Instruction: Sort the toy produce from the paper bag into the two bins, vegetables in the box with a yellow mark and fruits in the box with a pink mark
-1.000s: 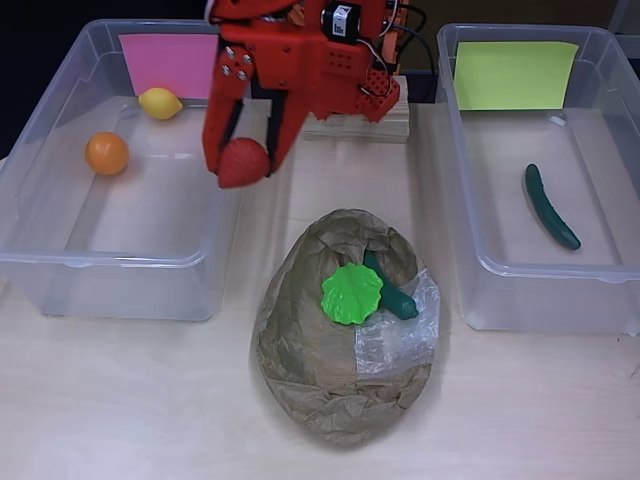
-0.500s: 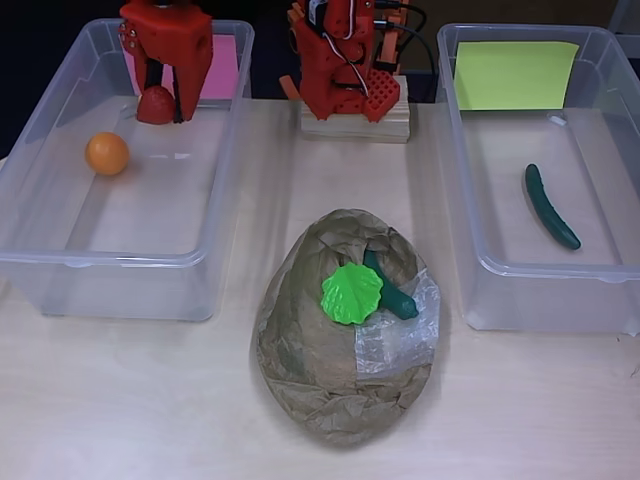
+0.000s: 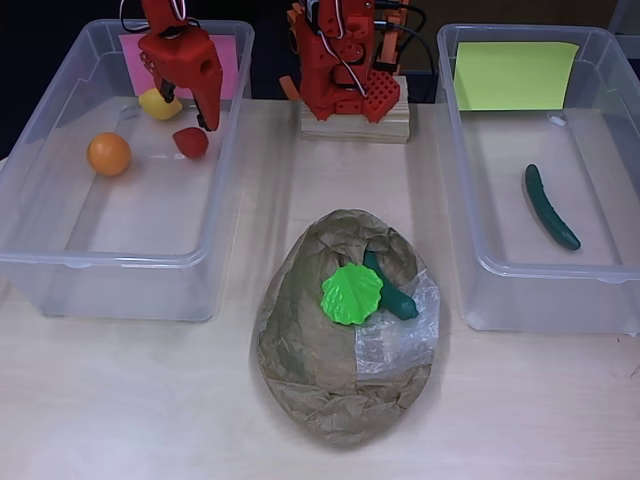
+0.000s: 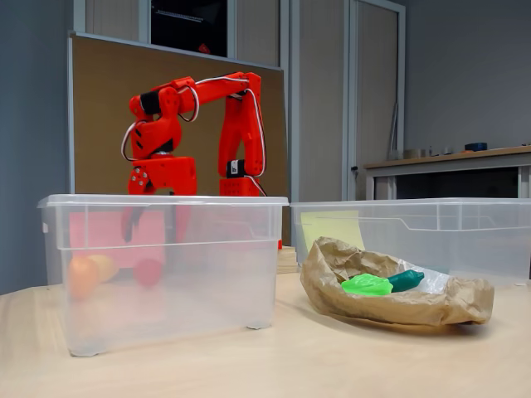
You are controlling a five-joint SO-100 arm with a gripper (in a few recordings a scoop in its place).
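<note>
The hand [image 3: 183,97] had just spread wide and released the red strawberry [image 3: 191,142], which sat in the pink-marked bin [image 3: 60,260], at four o'clock from the lemon [image 3: 158,104] — fruit sorted.

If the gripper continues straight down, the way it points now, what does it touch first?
Probably the floor of the pink-marked bin. The open gripper points down into it; the red fruit lies just beside the fingertips and the lemon is close, so depth is uncertain.

table [image 3: 150,400] | two bins [image 3: 60,270] [image 3: 540,290] | paper bag [image 3: 310,350] | wooden base block [image 3: 355,125]
</note>
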